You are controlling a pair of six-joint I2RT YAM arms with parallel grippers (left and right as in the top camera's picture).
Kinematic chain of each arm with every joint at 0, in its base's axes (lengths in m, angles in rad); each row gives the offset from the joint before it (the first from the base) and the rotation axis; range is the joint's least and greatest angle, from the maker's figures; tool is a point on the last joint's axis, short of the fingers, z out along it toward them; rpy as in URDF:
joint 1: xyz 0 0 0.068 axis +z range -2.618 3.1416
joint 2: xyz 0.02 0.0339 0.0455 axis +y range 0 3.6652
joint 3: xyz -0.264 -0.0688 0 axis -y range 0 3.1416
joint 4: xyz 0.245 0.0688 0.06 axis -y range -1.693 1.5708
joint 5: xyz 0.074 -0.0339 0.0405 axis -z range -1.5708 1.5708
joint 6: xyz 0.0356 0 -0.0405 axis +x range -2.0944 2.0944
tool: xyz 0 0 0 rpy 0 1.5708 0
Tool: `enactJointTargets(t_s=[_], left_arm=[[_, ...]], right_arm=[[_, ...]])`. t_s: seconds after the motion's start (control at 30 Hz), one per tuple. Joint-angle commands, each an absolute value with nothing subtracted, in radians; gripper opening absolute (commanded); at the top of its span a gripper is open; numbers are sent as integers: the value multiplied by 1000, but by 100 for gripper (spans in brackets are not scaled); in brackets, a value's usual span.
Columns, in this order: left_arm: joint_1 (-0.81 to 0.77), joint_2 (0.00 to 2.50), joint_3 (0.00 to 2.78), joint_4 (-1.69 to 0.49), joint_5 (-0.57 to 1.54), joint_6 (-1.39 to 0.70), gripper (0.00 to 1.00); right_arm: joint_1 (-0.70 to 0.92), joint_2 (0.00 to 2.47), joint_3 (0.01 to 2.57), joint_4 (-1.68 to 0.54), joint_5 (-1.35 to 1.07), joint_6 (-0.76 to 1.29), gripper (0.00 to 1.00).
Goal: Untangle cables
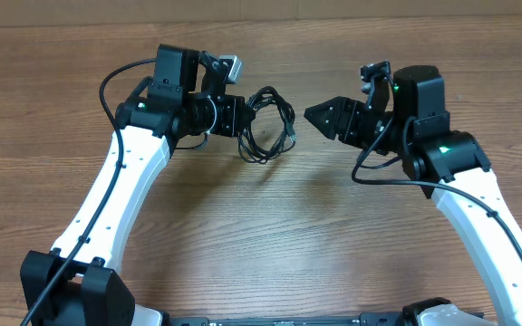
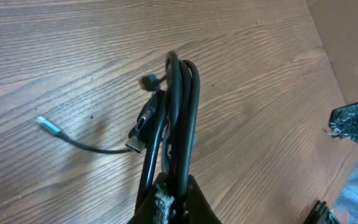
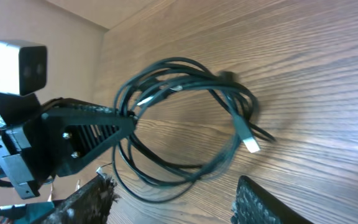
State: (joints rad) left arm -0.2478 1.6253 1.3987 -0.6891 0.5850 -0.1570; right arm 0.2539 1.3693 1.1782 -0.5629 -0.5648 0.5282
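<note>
Cables [image 2: 184, 112] coiled, clamped in left jaws

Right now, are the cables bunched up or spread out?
Bunched up. The cables form one looped coil, pinched by the shut left gripper.

surface: table [image 1: 270, 235] | finish: brown wood grain | grain: runs side to side

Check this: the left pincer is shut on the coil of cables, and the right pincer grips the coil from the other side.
Wrong on the right pincer: it grips nothing. The overhead view shows it open, apart from the cables. The left pincer is indeed shut on the coil.
</note>
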Motion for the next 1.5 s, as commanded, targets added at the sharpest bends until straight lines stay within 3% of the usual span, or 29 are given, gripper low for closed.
enactJointTargets(t_s=[0.0, 0.3, 0.57, 0.8, 1.1, 1.23, 1.33, 1.47], left_arm=[[-242, 1629, 1407, -687, 641, -146, 4], [-212, 1629, 1407, -669, 908, -316, 4], [-215, 1629, 1407, -608, 920, -753, 4], [-218, 1629, 1407, -459, 947, -930, 4], [-242, 1629, 1407, -432, 1001, -938, 4], [-242, 1629, 1407, -429, 1025, -922, 4], [-236, 1629, 1407, -429, 1029, -848, 4], [-200, 1629, 1407, -463, 957, -613, 4]], right_arm=[[309, 1409, 1200, -546, -519, 607, 57], [340, 1528, 1200, -439, -509, 898, 50], [341, 1529, 1199, -281, -444, 1295, 49], [341, 1564, 1199, -243, -426, 1469, 48], [330, 1626, 1199, -109, -318, 1496, 44], [319, 1629, 1199, -65, -324, 1452, 26], [303, 1628, 1200, -46, -381, 1275, 4], [200, 1608, 1200, -86, -620, 1034, 4]])
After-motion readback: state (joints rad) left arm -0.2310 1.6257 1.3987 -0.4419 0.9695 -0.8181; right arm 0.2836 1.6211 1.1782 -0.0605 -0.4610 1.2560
